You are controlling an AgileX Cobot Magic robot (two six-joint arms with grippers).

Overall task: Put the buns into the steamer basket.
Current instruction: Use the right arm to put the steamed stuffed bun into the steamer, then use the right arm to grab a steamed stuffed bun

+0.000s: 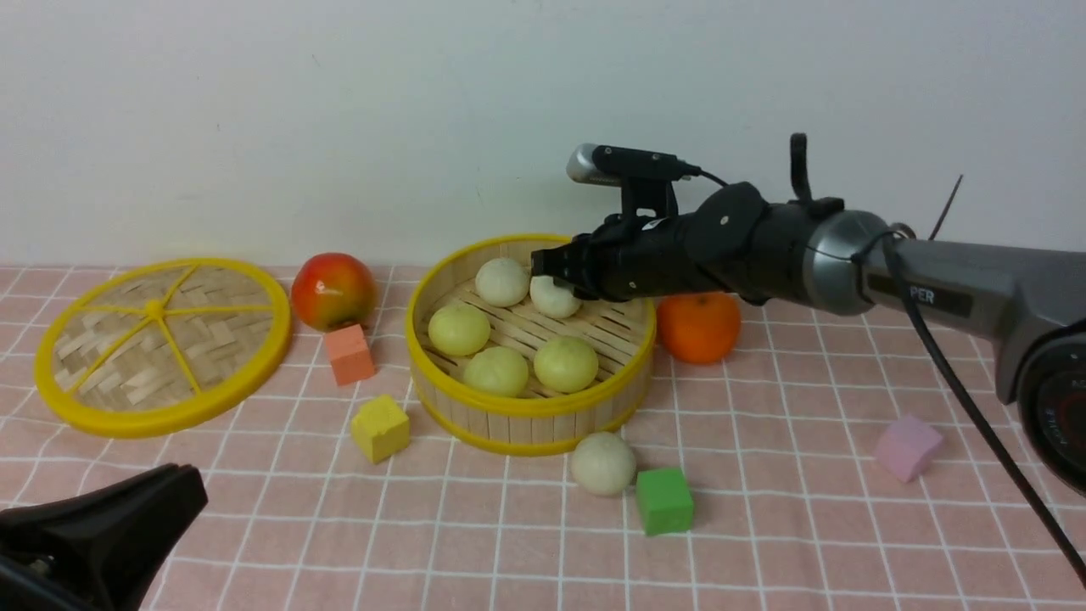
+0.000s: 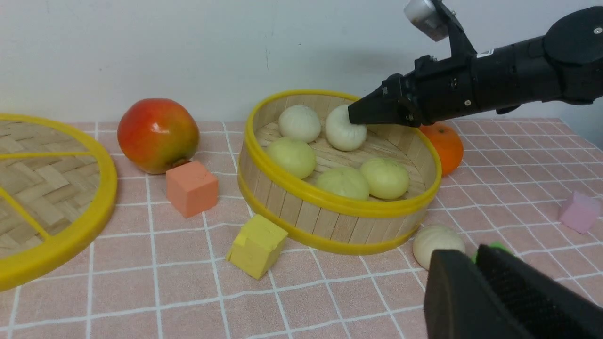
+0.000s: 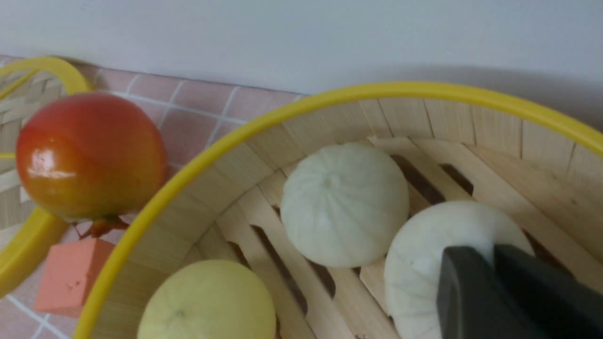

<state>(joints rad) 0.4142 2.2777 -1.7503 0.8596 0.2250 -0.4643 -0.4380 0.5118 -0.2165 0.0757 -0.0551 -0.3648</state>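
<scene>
On the front camera the steamer basket [image 1: 530,406] stands mid-surface [image 1: 789,441] toward the back edge with five buns [image 1: 459,329] inside. The sixth bun [image 1: 602,463] lies just before its front rim, with a green cube [image 1: 664,501] close beside. My right hand [image 1: 543,263] reaches over the far rim. I have open room along the near edge. The arm reads "PER", the rest unreadable. On the left wrist camera my left hand [image 2: 471,256] looks pressed together and empty. On the right wrist camera the fingers [image 3: 471,292] rest against an off-white bun [image 3: 424,263]; I cannot tell whether they pinch it.
</scene>
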